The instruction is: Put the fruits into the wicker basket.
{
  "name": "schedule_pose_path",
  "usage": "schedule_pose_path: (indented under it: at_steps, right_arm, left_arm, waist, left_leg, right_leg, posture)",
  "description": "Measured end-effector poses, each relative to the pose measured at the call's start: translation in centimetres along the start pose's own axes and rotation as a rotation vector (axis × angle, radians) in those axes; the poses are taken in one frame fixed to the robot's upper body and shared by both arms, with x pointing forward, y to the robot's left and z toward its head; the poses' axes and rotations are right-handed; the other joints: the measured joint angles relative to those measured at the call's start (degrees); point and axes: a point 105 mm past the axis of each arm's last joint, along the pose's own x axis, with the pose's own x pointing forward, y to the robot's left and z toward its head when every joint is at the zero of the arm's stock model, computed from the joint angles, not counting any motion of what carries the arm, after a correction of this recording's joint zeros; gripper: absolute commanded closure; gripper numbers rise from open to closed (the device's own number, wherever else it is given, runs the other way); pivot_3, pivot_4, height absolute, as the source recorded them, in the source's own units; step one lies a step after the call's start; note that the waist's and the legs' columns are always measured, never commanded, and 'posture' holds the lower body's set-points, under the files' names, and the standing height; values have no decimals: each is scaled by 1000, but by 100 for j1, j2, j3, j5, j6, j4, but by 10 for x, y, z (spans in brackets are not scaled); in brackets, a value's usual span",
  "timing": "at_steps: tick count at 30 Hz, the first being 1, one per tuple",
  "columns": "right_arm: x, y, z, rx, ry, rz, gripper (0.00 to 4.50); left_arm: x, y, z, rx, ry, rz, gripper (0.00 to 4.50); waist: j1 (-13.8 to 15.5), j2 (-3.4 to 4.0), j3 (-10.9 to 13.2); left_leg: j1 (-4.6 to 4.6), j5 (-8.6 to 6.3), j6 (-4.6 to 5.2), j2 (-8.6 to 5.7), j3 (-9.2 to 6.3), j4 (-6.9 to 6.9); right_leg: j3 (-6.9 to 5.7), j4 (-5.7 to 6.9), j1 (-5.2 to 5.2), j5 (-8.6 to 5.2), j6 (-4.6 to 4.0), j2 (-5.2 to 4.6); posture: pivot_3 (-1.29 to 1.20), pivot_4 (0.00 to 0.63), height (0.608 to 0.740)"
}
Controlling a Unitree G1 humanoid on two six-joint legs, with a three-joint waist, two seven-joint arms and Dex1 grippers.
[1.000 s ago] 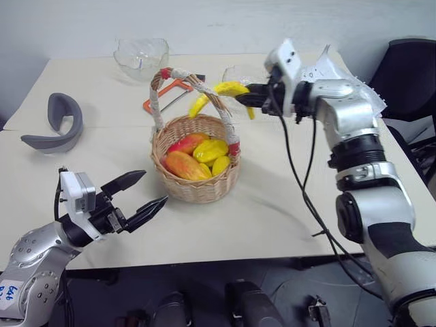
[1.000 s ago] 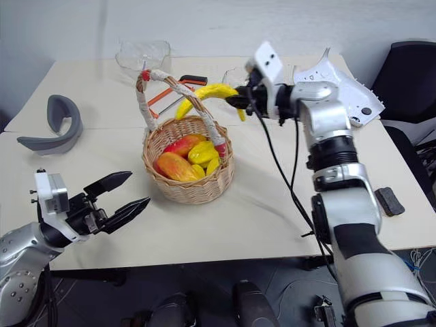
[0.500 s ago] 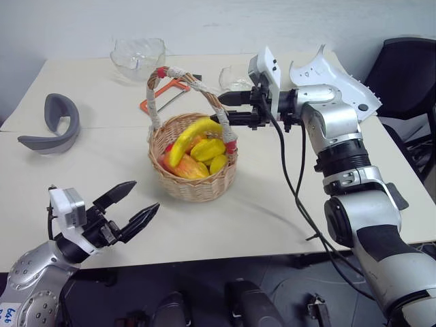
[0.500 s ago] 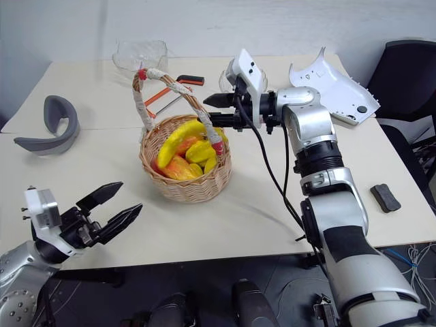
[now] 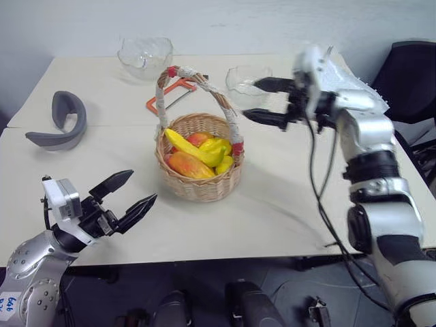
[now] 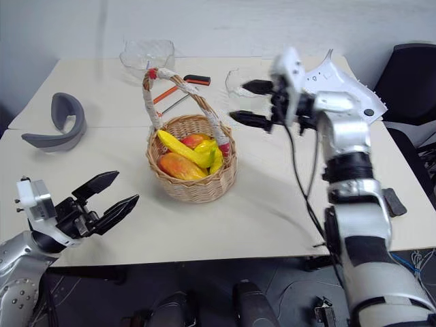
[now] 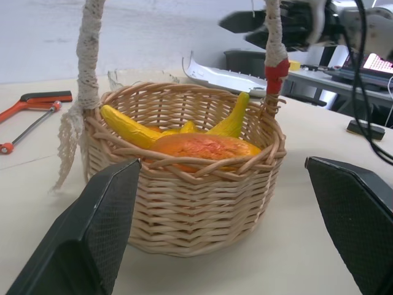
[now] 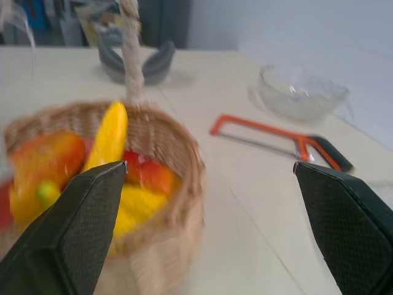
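The wicker basket (image 5: 201,187) stands mid-table under its tall white-wrapped handle. Inside it lie a yellow banana (image 5: 182,144), an orange-red mango (image 5: 188,165) and other small yellow and red fruits. My right gripper (image 5: 250,99) hovers open and empty to the right of the handle, level with its top and pointing at it. My left gripper (image 5: 143,186) hangs open and empty near the table's front edge, left of the basket. In the left wrist view the basket (image 7: 184,209) sits close ahead with the banana (image 7: 132,126) and mango (image 7: 202,146) on top.
Two clear glass bowls (image 5: 144,54) (image 5: 246,78) stand at the back. An orange hacksaw (image 5: 167,99) lies behind the basket and a grey curved piece (image 5: 58,122) at the left. A white plastic shell (image 6: 347,82), a small black block (image 6: 394,201) and a dark chair (image 5: 412,68) are at the right.
My right gripper opened and let go of the banana, which now lies in the basket. The right arm then drew back to the right of the handle. The left gripper moved a little to the left.
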Motion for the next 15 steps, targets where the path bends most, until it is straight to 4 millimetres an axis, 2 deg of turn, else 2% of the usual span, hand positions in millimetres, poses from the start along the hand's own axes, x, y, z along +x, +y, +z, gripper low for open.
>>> schedule_pose_path:
  at_steps: [2, 4, 5, 8, 9, 11, 13, 14, 15]
  right_arm:
    - [-22, 14, -17, 74, 32, 16, 60]
    - [-27, 35, -21, 153, 25, 66, 60]
    - [-22, 50, -16, 191, -13, 104, 60]
    - [8, 89, 14, 213, -137, 211, 60]
    - [16, 96, 17, 198, -147, 221, 60]
    - [37, 105, 12, 185, -149, 193, 60]
    - [53, 105, 6, 222, -152, 138, 60]
    - [59, 104, 6, 234, -156, 114, 427]
    - [65, 105, 6, 236, -154, 105, 611]
  left_arm:
    - [-1, -1, -1, -5, 35, -26, 0]
    - [0, -1, 0, -1, 50, -42, 0]
    - [1, -1, 2, 1, 54, -49, 0]
    - [9, -1, 7, 15, 47, -78, 0]
    - [10, -1, 8, 19, 46, -83, 0]
    - [14, -1, 11, 24, 43, -88, 0]
    - [15, -1, 11, 22, 51, -94, 0]
    - [15, -2, 10, 21, 57, -99, 0]
    - [15, -3, 11, 26, 62, -105, 0]
  waist:
    - [15, 1, 1]
    - [-32, 5, 2]
    - [-75, 6, 2]
    - [-192, 5, 2]
    - [-203, 3, 1]
    - [-207, -5, -3]
    - [-204, -5, -3]
    - [-205, -5, -3]
    - [-201, -5, -3]
  left_leg:
    - [-1, -2, -2, 2, 2, -8]
    - [3, -5, -9, 7, 2, -8]
    - [6, -3, -14, 10, -1, -8]
    - [30, -2, -31, 13, -10, -1]
    - [35, -2, -32, 13, -15, 0]
    - [35, 6, -17, 12, -18, 1]
    - [28, 20, -3, 5, -11, 2]
    - [28, 24, -4, 5, -8, 4]
    - [28, 27, -7, 5, -8, 4]
  right_leg:
    - [1, -7, -3, -3, 4, 1]
    - [13, -3, -5, -4, 4, 11]
    - [15, 4, -6, -4, 5, 16]
    - [37, 46, -3, -4, 4, 35]
    - [36, 48, 0, -2, 1, 38]
    - [35, 47, 1, 7, -7, 40]
    - [40, 46, -6, 21, -2, 35]
    - [41, 46, -6, 26, -3, 34]
    - [40, 45, -6, 29, -4, 33]
  posture:
    - [0, 150, 740]
    - [0, 150, 740]
    - [0, 150, 740]
    - [0, 150, 740]
    - [0, 150, 740]
    - [0, 150, 740]
    - [0, 150, 740]
    - [0, 150, 740]
    - [0, 150, 740]
